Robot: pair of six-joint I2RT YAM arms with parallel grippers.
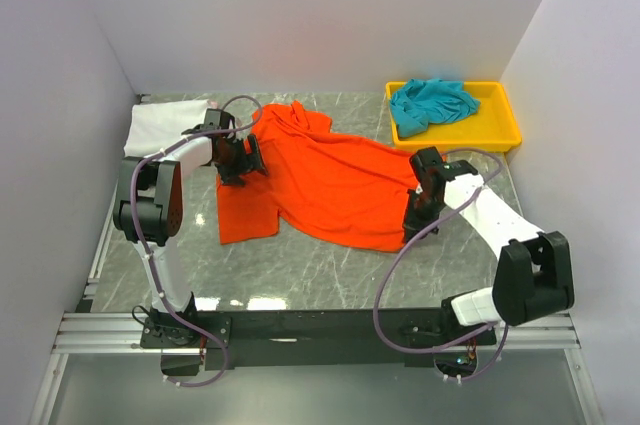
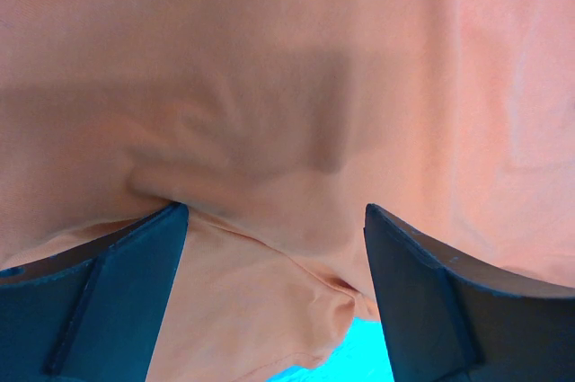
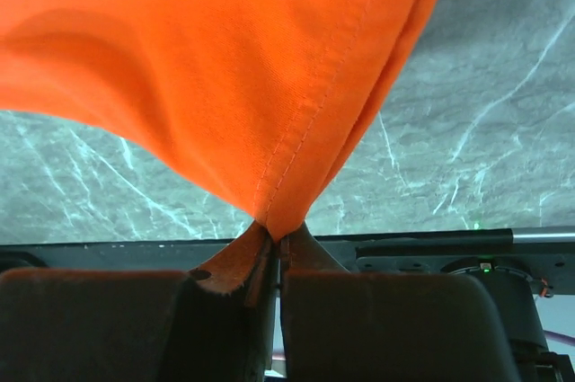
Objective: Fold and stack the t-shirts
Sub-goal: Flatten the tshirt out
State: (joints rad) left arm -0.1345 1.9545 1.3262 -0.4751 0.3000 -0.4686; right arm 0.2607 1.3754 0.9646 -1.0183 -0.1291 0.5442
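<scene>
Right pincer [image 3: 274, 261] pinching orange-red t-shirt [image 1: 340, 185] edge, left pincer [image 2: 276, 216] spread wide over same shirt

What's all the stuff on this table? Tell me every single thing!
table: one, grey marble pattern, under everything
yellow tray: one, yellow, far right corner of the table
orange-red t-shirt: one, bright orange-red, spread out in the middle of the table
teal t-shirt: one, blue-green, crumpled inside the yellow tray
white t-shirt: one, white, lying flat at the far left corner
left gripper: one, dark, open, right at the left part of the orange-red t-shirt
right gripper: one, dark, shut on the right edge of the orange-red t-shirt
</scene>
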